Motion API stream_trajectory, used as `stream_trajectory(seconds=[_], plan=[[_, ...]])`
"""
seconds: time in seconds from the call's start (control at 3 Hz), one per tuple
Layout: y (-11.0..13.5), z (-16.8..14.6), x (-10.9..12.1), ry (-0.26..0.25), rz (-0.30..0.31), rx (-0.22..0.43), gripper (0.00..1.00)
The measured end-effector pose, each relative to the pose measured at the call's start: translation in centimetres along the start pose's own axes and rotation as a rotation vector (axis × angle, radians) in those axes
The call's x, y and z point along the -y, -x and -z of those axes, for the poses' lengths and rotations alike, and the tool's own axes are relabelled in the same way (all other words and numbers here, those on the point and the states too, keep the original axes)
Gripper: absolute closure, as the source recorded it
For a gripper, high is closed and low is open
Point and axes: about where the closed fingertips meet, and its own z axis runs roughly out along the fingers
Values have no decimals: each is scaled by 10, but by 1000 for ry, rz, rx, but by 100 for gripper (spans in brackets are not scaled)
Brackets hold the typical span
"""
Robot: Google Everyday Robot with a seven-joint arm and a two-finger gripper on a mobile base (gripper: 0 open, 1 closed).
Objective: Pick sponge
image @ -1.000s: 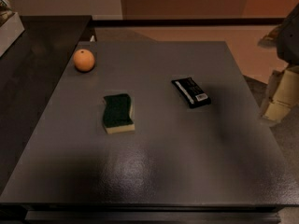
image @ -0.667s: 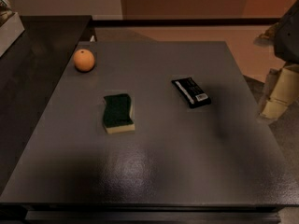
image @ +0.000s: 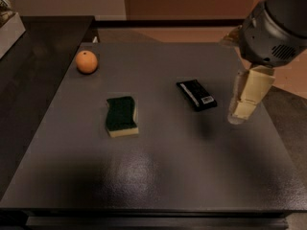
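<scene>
The sponge lies flat near the middle of the dark grey table, dark green top up over a pale yellow base. My gripper hangs at the right side of the table, its cream fingers pointing down, well to the right of the sponge and just right of the black packet. It holds nothing that I can see.
A black flat packet with a white label lies right of the sponge. An orange round fruit sits at the far left of the table. A darker counter adjoins on the left. The table's right edge is near the gripper.
The arm and gripper have moved left, in over the table's right side. The sponge, packet and fruit have not moved.
</scene>
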Motion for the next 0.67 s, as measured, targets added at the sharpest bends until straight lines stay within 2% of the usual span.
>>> stream_trajectory(seconds=[0.33, 0.67], plan=[[51, -34, -5, 55, 97, 64, 0], [84, -56, -10, 96, 134, 96, 0]])
